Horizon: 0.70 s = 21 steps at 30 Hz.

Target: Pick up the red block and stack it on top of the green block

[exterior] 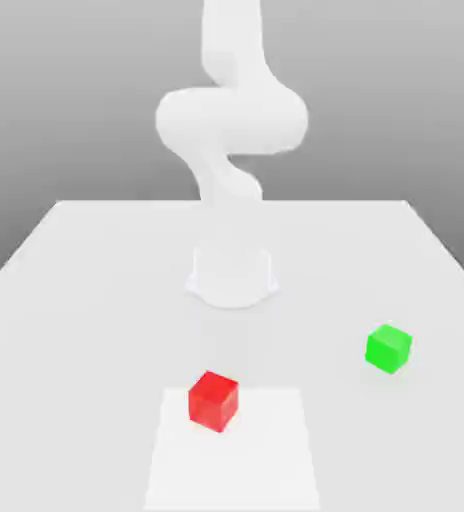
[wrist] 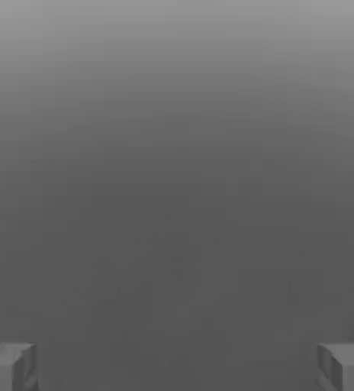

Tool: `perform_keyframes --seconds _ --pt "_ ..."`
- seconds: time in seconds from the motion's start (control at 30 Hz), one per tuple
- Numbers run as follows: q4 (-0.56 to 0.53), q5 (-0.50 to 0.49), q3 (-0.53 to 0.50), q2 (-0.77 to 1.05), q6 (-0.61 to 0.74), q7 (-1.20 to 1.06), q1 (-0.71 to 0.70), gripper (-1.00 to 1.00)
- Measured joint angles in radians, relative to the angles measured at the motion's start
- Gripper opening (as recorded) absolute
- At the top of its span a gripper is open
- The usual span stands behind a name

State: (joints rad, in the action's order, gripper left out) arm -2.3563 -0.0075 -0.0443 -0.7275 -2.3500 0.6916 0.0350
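A small red block (exterior: 214, 400) rests on the white table, on a paler square patch (exterior: 233, 450) near the front edge. The green block (exterior: 388, 348) sits apart from it, toward the exterior view's right and a little farther back. In the hand view my gripper (wrist: 177, 366) is open, its two grey fingertips (wrist: 8, 366) far apart with nothing between them, facing a plain grey background. The white arm (exterior: 231, 130) rises behind the blocks from its round base (exterior: 232, 277).
The white table (exterior: 76, 300) spreads wide around the arm's base, with its far edge behind the arm and grey backdrop beyond.
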Motion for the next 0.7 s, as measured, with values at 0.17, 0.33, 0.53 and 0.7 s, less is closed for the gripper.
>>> perform_keyframes --seconds 0.17,0.33,0.53,0.7 --pt "-0.118 -0.013 -0.089 0.154 -0.106 -0.231 0.069 0.0" --pt "-0.232 -0.021 -0.166 0.302 -0.208 -0.455 0.129 0.0" --pt "-0.368 -0.028 -0.241 0.479 -0.33 -0.726 0.186 0.0" --pt "-0.481 -0.044 -0.278 0.626 -0.432 -0.944 0.208 0.0"
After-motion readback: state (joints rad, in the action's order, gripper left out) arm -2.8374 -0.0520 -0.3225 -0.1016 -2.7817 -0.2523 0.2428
